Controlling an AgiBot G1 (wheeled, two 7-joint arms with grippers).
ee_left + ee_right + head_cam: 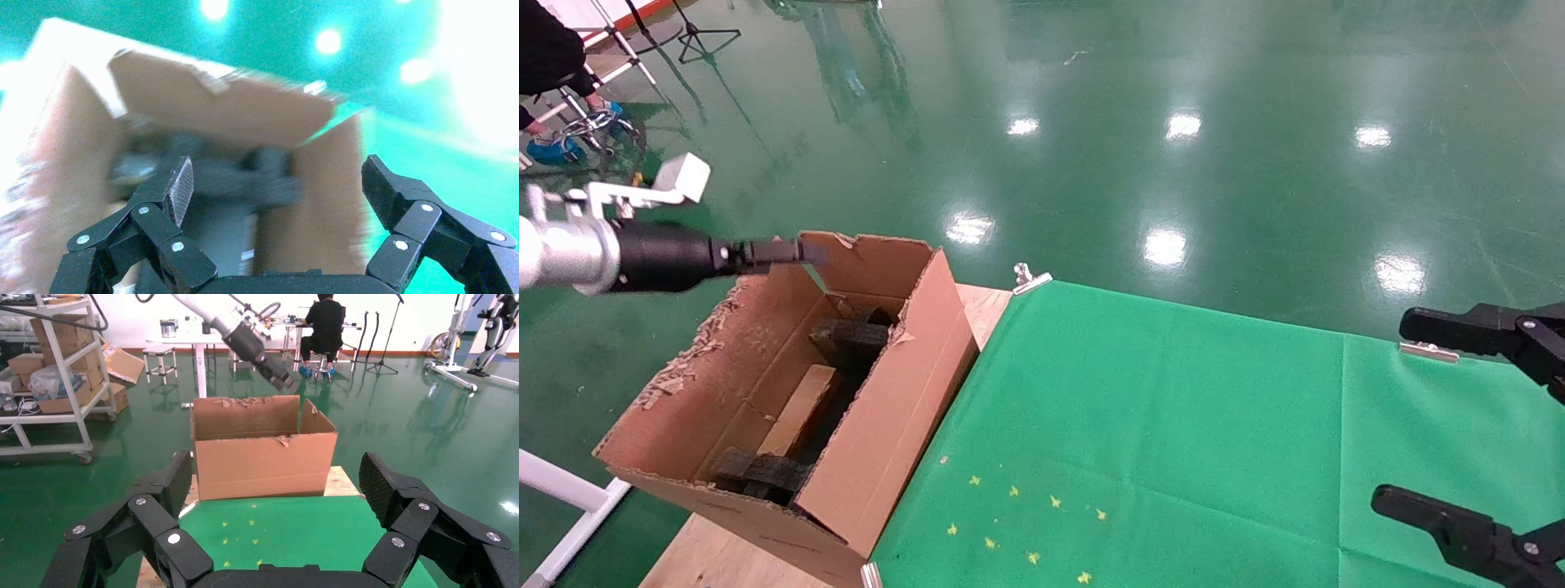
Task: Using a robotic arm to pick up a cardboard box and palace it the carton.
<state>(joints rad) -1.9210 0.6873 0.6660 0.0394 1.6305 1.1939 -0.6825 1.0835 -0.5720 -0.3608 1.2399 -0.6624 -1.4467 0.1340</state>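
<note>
Black linkage fingers of my right gripper [272, 496] filled the near edge of the right wrist view, spread wide and grasping nothing; that arm sat parked over the green cloth [1173, 425] at the right of the table, well apart from the work.

Over on the left was where the action was. My left gripper [275, 184] hung above the far end of the carton [878, 392], just beside its ragged back flap, with the white robotic arm [560, 253] reaching in from the left. In the left wrist view its fingers stood apart, released, nothing between the pads, and I was looking down past them into the carton's mouth, though that view was smeared.

And the cardboard box [801, 412]? It lay down inside the carton, a long brown shape on the floor of it, between the black foam blocks [850, 335] at the far end and another foam block [760, 474] at the near end. It looked to be resting there free, apart from the gripper.

So I judged the placing step as good as done: box in, claw let go. What the next move called for, as I read it, was a clean lift straight up and away, keeping the fingers clear of that torn back flap so the carton didn't get dragged along the wooden tabletop [731, 555].
</note>
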